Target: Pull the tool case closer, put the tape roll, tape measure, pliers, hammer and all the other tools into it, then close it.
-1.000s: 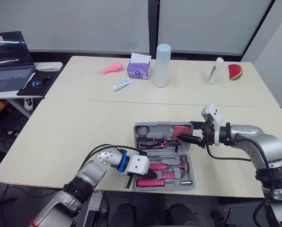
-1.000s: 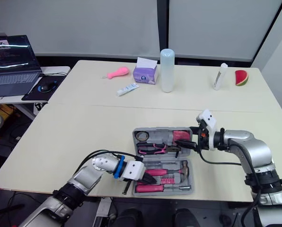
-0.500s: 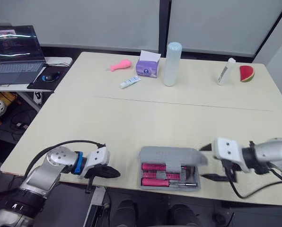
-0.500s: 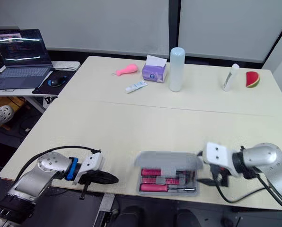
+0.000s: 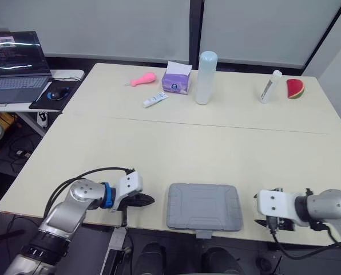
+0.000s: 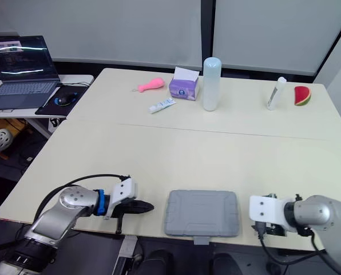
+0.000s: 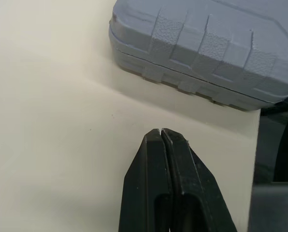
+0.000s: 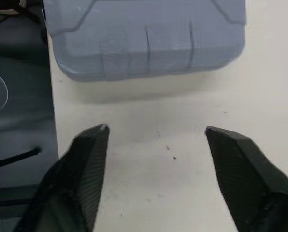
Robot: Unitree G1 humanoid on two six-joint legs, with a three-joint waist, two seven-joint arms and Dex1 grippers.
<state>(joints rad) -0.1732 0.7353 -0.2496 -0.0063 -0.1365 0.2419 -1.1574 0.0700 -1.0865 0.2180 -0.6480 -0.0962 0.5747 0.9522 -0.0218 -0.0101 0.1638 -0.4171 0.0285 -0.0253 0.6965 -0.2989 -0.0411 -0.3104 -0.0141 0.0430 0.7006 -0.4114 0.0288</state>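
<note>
Tool case shut at the table's front edge, both grippers empty beside it.

You've got the grey tool case point(image 5: 204, 206) lying flat w/ lid fully down, right at the front edge of the table point(image 5: 159, 154), roughly centred btwn your two arms. L gripper point(image 7: 161, 131) sits just left of the case, not touching it, fingers pressed tight together w/ nothing btwn them. R gripper point(image 8: 156, 129) is on the case's right side, near but apart, fingers spread wide, holding nothing. At the table's far side: tall pale bottle point(image 5: 205, 77), purple tissue box point(image 5: 177, 82), white tube point(image 5: 152, 101), pink toy point(image 5: 139, 81), watermelon-slice toy point(image 5: 295, 89). Laptop point(image 5: 15, 57) on a side desk to your left.
</note>
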